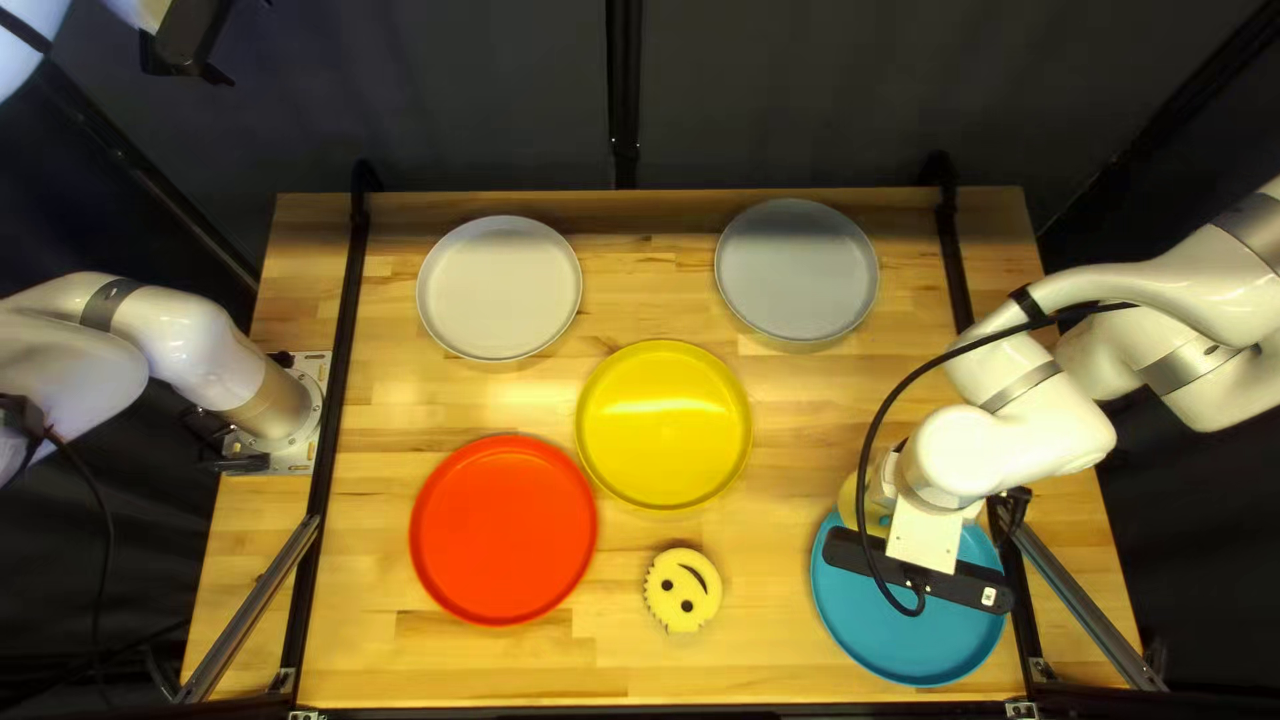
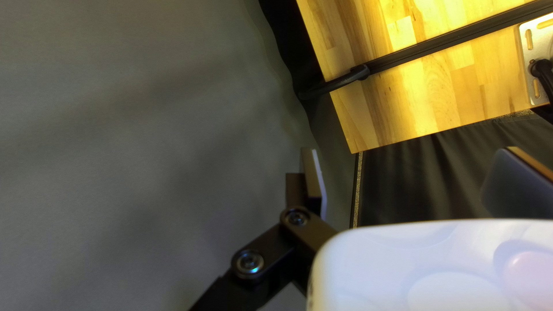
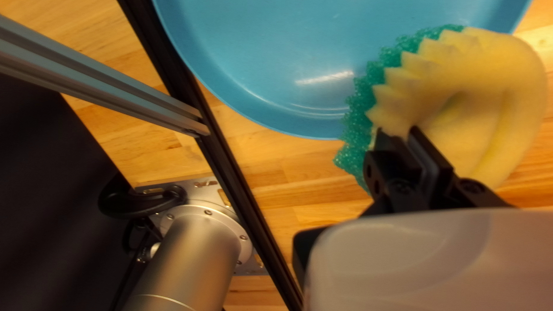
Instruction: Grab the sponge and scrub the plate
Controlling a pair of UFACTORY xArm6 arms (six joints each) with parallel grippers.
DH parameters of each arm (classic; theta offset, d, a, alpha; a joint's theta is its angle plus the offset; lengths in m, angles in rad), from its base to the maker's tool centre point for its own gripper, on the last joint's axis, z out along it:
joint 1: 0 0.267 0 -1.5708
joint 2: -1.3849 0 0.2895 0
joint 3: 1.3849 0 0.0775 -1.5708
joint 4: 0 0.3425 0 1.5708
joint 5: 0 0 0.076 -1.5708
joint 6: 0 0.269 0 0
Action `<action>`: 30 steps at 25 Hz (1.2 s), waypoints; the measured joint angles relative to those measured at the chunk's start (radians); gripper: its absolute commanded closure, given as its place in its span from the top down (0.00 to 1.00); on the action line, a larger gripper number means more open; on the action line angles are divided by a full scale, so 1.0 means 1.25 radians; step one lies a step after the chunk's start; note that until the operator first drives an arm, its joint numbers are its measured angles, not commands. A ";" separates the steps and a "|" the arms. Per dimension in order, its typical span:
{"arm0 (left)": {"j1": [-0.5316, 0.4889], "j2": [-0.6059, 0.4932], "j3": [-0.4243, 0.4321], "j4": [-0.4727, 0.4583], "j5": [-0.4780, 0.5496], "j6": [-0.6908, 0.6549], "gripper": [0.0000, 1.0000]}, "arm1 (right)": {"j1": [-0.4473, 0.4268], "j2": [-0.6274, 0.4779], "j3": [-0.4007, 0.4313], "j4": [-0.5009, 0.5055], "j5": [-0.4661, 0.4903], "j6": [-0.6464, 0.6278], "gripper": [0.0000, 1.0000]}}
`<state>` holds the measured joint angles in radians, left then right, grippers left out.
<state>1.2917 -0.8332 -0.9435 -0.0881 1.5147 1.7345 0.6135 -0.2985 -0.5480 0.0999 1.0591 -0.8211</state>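
My right gripper (image 1: 886,478), fingertips hidden under the wrist, is by the blue plate (image 1: 907,627) at the right of the top left view. A yellow sponge (image 1: 850,503) peeks out beside it. In the right wrist view my gripper (image 3: 397,137) is shut on this sponge (image 3: 489,86), whose other face is green and rough; it overlaps the rim of the blue plate (image 3: 259,57). Contact with the plate cannot be told. My left gripper (image 1: 184,47) is raised beyond the table's far left corner; in the left wrist view the gripper (image 2: 412,164) stands open, holding nothing.
A second yellow sponge (image 1: 683,591) with a smiling face lies below the yellow plate (image 1: 664,424). A red plate (image 1: 503,530), a white plate (image 1: 499,288) and a grey plate (image 1: 798,270) also lie on the table. Black rails (image 1: 331,440) run along both sides.
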 measured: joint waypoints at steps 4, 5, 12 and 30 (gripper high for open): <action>0.000 0.000 0.000 0.000 0.000 0.000 1.00 | 0.030 0.034 -0.031 -0.028 -0.001 -0.087 0.00; 0.000 0.000 0.000 0.000 0.000 0.000 1.00 | 0.034 0.041 -0.038 -0.036 0.000 -0.111 0.00; 0.000 0.000 0.000 0.000 0.000 0.000 1.00 | 0.026 0.072 -0.065 -0.071 -0.016 -0.298 0.00; 0.000 0.000 0.000 0.000 0.000 0.000 1.00 | 0.025 0.115 -0.086 -0.086 -0.034 -0.386 0.00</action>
<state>1.2917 -0.8332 -0.9435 -0.0881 1.5147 1.7345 0.6448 -0.1547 -0.6559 -0.0072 1.0161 -1.3039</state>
